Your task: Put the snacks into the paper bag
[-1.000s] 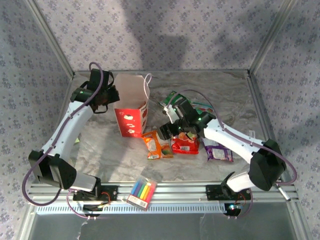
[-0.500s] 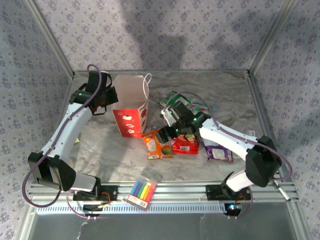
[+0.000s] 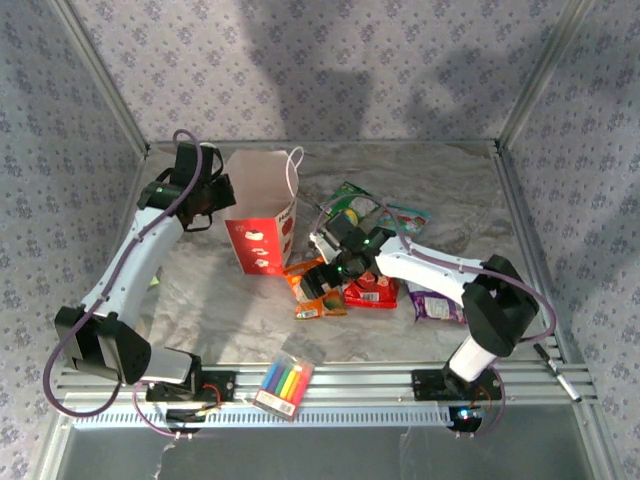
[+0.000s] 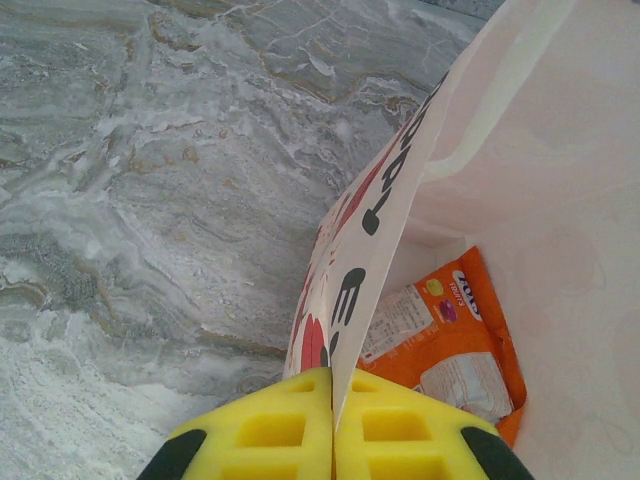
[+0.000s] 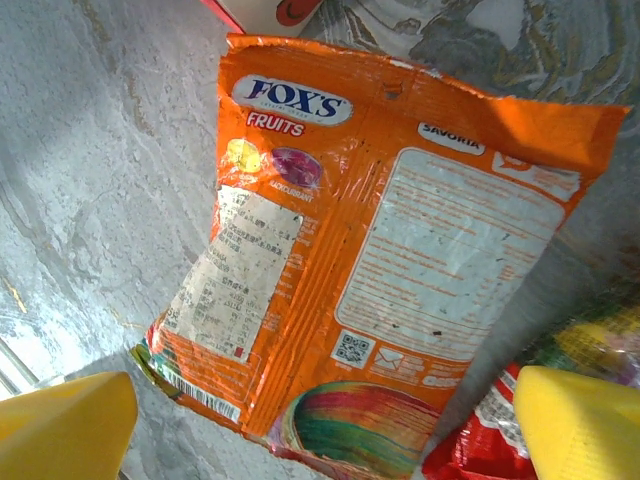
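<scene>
The left fingers (image 4: 290, 435) are pressed together on the top edge of one wall of the paper bag (image 4: 540, 150), which stands open. Inside it, just past these fingers and to their right, lies an orange packet (image 4: 450, 340). The right fingers (image 5: 60, 425) stand wide apart above the desk (image 5: 90, 200). A second orange packet (image 5: 380, 240) lies flat between them, with a red packet (image 5: 470, 455) beside the right-hand finger.

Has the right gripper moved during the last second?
Yes. The right gripper moved lower and now hangs over the orange packet.
</scene>
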Available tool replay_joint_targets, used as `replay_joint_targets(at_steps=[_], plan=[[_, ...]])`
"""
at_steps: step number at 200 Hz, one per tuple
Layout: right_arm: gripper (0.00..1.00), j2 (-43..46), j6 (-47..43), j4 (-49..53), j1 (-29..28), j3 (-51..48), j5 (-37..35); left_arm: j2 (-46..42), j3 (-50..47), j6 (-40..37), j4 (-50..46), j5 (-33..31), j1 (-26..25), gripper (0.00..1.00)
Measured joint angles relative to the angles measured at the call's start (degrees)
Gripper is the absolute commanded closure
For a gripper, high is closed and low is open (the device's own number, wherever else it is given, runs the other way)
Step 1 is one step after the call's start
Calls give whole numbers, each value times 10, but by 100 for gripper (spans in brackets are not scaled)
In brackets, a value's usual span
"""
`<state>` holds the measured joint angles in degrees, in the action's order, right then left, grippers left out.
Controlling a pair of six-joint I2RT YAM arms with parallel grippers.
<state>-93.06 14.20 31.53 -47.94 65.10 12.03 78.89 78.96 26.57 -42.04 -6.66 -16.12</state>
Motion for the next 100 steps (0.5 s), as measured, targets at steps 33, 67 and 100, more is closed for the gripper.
replay_joint_targets(at_steps=[33,67,100], plan=[[0,-9,12,4,-12,3,-4,-6,-4,0,-1,0,0,93],[0,-28,26,31,-38,52,-38,-9,-7,0,-2,0,0,93],[0,-54,46,44,-60,85,-73,-17,-14,0,-1,0,0,93]])
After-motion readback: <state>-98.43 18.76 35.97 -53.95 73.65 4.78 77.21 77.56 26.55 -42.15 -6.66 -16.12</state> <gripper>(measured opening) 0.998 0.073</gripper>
